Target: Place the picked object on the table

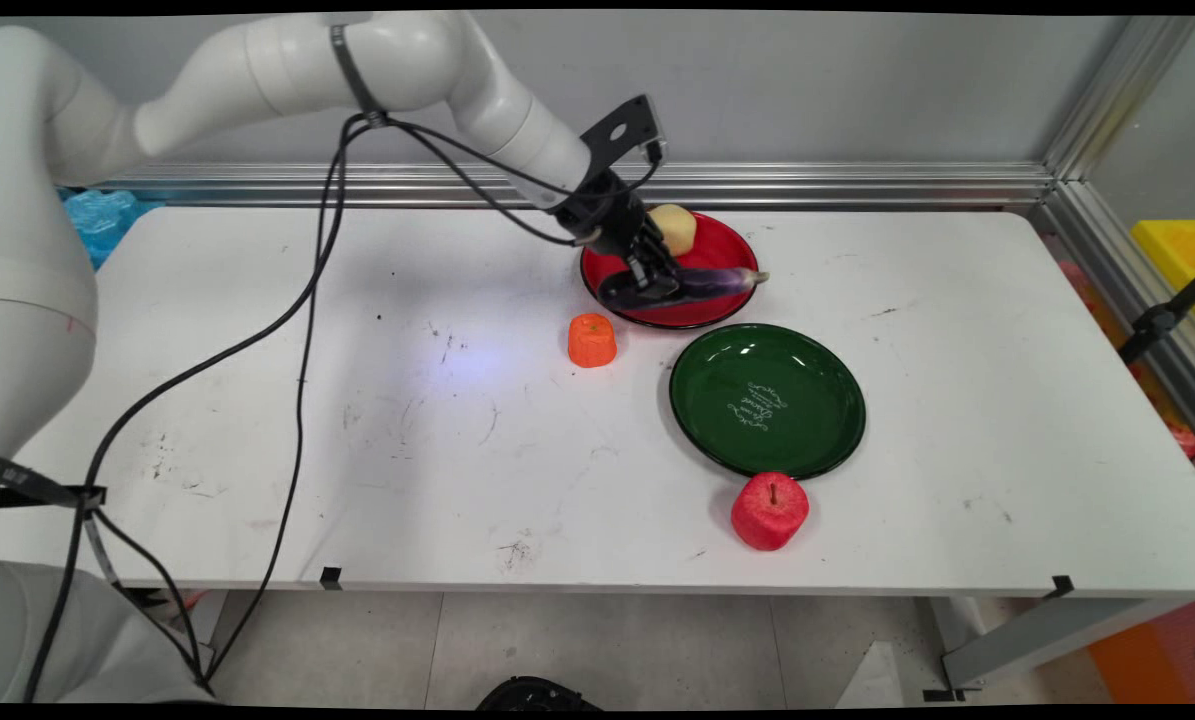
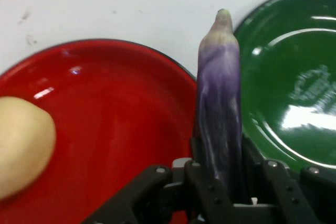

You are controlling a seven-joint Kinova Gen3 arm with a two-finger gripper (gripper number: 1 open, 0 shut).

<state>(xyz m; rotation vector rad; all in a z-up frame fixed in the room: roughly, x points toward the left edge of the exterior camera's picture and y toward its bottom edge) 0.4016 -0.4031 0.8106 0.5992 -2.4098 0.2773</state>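
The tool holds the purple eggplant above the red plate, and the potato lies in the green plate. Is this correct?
Not quite. The tool does hold the eggplant above the red plate, but the potato lies in the red plate; the green plate holds nothing. The main view shows it.

Jaws clamp purple eggplant (image 2: 219, 108) — over red plate (image 2: 121, 124).

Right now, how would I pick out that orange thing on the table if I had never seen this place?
Start at the red plate at the back of the white table, where the gripper is closed on a purple eggplant. Just off that plate's front left rim, on the bare tabletop, stands the small orange lump. It alone is orange; the red apple sits further forward, by the green plate.
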